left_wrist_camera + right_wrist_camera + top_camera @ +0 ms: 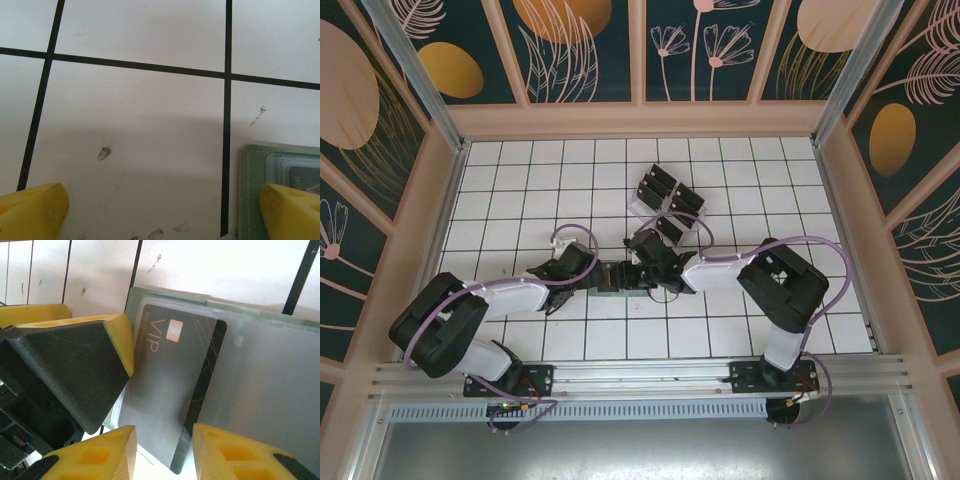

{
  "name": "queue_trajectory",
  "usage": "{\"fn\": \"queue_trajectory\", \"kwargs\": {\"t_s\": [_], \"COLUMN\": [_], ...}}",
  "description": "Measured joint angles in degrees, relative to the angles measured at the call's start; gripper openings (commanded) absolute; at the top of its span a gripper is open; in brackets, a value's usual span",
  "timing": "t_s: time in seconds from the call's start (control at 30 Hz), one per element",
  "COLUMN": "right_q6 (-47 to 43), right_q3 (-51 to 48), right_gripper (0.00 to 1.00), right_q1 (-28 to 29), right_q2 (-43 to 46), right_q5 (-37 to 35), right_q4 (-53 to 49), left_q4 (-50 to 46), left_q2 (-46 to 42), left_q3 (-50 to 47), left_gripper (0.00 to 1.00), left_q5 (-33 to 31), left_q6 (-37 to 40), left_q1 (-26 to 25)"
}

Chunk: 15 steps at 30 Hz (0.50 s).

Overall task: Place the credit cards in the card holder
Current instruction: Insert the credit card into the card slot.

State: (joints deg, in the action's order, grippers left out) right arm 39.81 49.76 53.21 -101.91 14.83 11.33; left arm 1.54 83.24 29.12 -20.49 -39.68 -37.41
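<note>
Credit card (pixel 165 385) end between right fingers (pixel 100 457)

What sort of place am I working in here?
Probably a lab test cell: a boxed-in white floor with a black grid, printed floral wall panels, and an aluminium rail along the near edge.

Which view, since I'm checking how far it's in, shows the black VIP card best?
The right wrist view: the card lies large and central on the green holder, print readable. The left wrist view catches a corner of it under clear plastic. In the top view it is too small to tell.
</note>
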Motion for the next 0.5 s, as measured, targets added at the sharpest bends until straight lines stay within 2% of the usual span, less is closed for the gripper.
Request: {"fn": "queue_trajectory", "kwargs": {"t_s": [0.5], "right_q6": [1.07], "right_q3": [-1.07], "right_gripper": [0.35], "right_q1": [0.7], "right_q2": [0.02], "right_q5": [-0.22], "right_q4": [0.02], "left_q4": [0.46], "left_q2": [-0.15], "left_q3": [-0.31], "left_gripper": [0.98], "left_q5": [-0.04], "left_q6": [0.0], "left_q1": [0.0]}}
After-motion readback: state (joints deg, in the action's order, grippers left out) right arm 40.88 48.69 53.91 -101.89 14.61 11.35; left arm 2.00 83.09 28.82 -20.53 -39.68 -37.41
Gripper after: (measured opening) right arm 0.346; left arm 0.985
